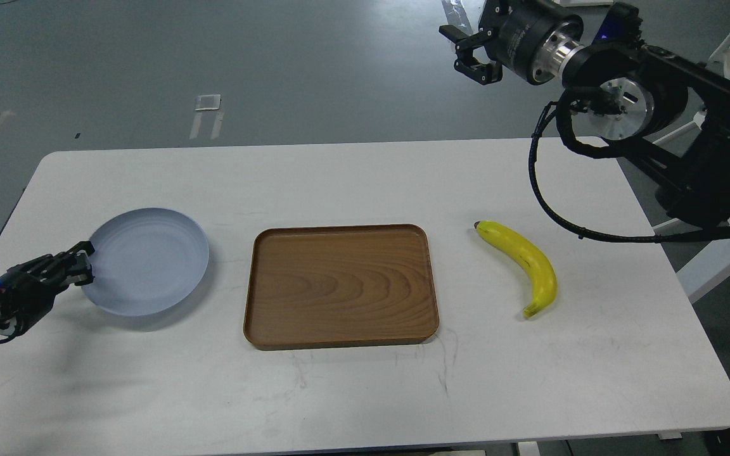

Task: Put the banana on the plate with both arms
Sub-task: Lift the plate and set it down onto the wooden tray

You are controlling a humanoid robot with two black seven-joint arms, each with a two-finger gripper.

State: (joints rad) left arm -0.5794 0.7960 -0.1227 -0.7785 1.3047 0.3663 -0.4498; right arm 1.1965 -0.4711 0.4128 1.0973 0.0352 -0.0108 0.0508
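At plate (149,261) left rim: left pincer (83,261) gripping edge, fingers blurred; right pincer (474,52) raised, spread wide.

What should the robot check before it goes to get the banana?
1. Banana lying free on the table, nothing on top: ok.
2. Right end effector near the banana: not ok, it is raised well away from it.
3. Right end effector open: ok, fingers look apart.
4. Left end effector at the plate rim: ok; real grip: ok.
5. Plate bare: ok.
6. Wooden tray between banana and plate: not ok, must be crossed.
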